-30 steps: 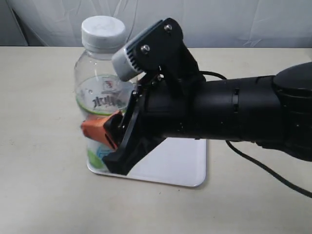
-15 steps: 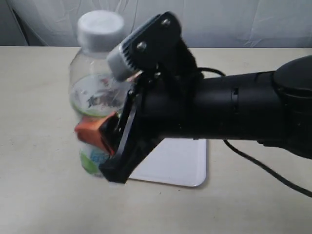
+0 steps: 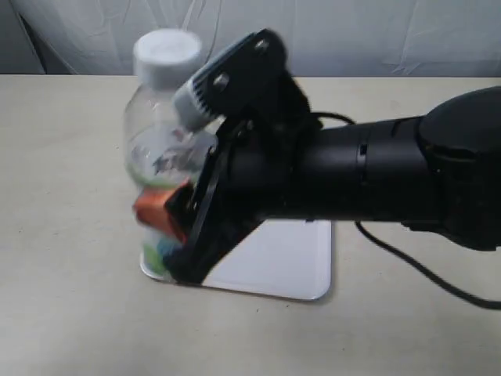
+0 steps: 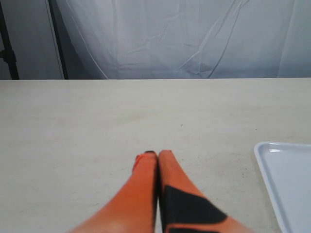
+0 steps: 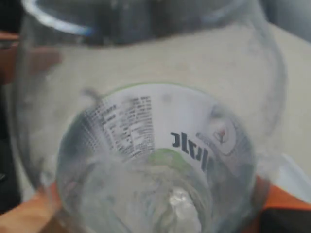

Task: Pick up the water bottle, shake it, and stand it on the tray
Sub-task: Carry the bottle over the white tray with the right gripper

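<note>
The small clear plastic water bottle looks glossy and smooth, its white screw cap matt. The flat white plastic tray shines. The pale beige desk is matt. The creased white backdrop is cloth.

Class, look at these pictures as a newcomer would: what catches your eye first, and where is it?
The big black right arm fills the exterior view, its orange-tipped right gripper clamped on the water bottle, which is held upright and blurred at the left end of the white tray. In the left wrist view the left gripper hangs shut over the table.
</note>
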